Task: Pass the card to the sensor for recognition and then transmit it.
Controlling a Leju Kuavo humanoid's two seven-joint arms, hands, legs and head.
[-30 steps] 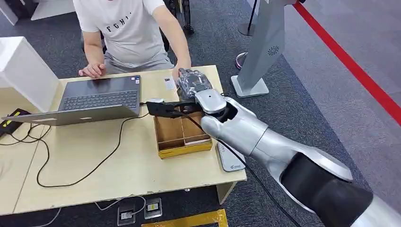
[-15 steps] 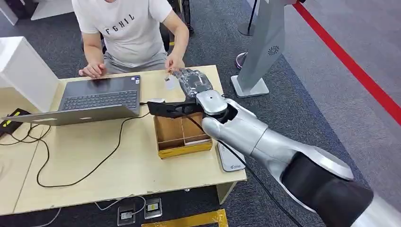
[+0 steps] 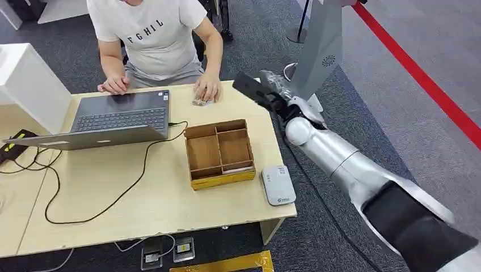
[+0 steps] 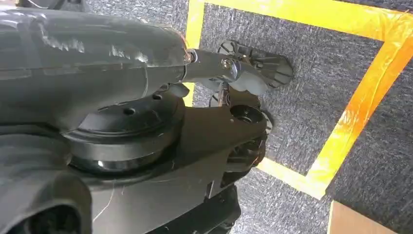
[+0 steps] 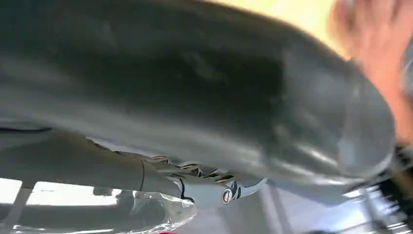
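Observation:
My right hand (image 3: 274, 86) hangs in the air past the table's far right corner, away from the person, with nothing visible in it. In the right wrist view the hand (image 5: 195, 97) is a dark blur. The person's hand (image 3: 207, 89) lies on the table over a small pale card (image 3: 198, 102). The white card sensor (image 3: 278, 185) lies flat near the front right corner. In the left wrist view my left hand (image 4: 97, 53) hangs over the floor, its fingers in view.
A wooden divided box (image 3: 219, 153) sits mid-table beside the sensor. An open laptop (image 3: 108, 122) with a trailing black cable (image 3: 122, 195) takes the left half. A seated person (image 3: 153, 39) faces me. A grey stand (image 3: 317, 56) rises right of the table.
My right arm has swung right and back off the table. The person took the card from my hand and laid it on the table under their hand. The wooden box is now uncovered.

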